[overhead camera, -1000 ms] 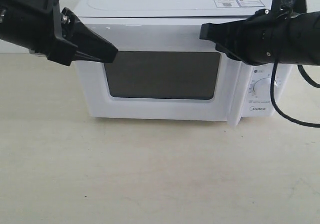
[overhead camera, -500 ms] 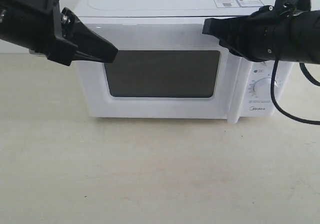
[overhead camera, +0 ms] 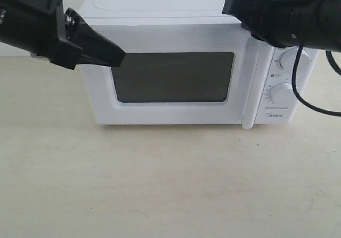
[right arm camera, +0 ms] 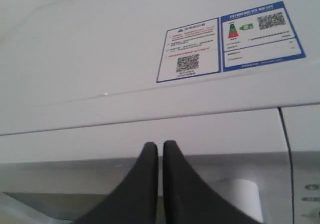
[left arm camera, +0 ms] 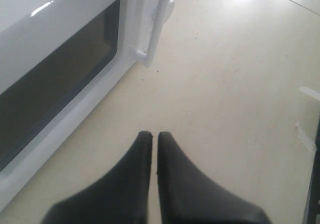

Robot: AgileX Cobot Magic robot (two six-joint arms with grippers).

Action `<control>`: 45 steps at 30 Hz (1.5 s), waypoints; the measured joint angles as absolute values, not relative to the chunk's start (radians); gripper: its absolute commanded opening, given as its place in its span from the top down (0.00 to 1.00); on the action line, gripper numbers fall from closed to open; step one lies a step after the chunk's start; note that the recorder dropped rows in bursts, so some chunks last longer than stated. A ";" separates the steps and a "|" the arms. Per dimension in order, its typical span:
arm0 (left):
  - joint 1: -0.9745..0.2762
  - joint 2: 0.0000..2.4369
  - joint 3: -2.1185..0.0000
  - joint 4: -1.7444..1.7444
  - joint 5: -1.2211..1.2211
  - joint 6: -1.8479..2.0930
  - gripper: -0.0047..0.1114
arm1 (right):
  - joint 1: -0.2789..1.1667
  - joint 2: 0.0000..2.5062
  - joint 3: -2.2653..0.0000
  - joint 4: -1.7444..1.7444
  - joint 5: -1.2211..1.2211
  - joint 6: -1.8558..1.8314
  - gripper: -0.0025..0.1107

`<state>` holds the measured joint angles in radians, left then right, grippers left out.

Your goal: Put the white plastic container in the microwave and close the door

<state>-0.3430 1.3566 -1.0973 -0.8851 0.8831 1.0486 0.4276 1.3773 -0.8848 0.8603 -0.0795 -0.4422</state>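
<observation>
A: Where does the microwave (overhead camera: 176,33) stand?
B: On the worktop (overhead camera: 160,185), with its door (overhead camera: 170,114) flush against the front and the handle (overhead camera: 250,89) just beside the 2 dials (overhead camera: 279,93).
A: And the left tool (left arm camera: 154,135)?
B: Fingers pressed together, empty, in front of the microwave's hinge-side upper corner.
A: The right tool (right arm camera: 160,145)?
B: Also pressed together, holding nothing, at the microwave's top front edge above the handle, near the stickers (right arm camera: 227,41).

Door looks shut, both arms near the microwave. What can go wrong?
The cable behind the right gripper hangs in front of the dials; pulling away might snag one.
The left gripper, shut, points at the door; a swing inward might hit it.
The dark window hides the container, so placement is unconfirmed.
</observation>
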 measured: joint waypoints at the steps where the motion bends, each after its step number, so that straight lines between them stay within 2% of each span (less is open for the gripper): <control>1: -0.343 1.354 -1.097 -0.883 0.883 1.044 0.92 | 0.428 1.360 -0.883 0.860 -0.066 -0.444 0.98; 11: -0.343 1.232 -1.097 -0.852 0.889 0.936 0.92 | 0.422 1.017 -0.744 0.862 0.048 -0.452 0.98; 17: -0.343 1.123 -1.090 -0.851 0.944 0.852 0.92 | 0.420 0.725 -0.606 0.852 0.214 -0.452 0.98; 23: -0.343 0.971 -1.001 -0.899 0.965 0.789 0.92 | 0.420 0.440 -0.575 0.745 0.496 -0.385 0.98; 30: -0.343 0.776 -0.824 -0.972 0.935 0.742 0.92 | 0.420 0.156 -0.574 0.503 0.675 -0.123 0.98; 36: -0.343 0.640 -0.716 -1.000 0.897 0.656 0.92 | 0.420 0.017 -0.574 0.400 0.850 -0.013 0.98; 45: -0.343 0.520 -0.672 -1.050 0.883 0.579 0.92 | 0.420 0.005 -0.574 0.397 0.942 0.024 0.98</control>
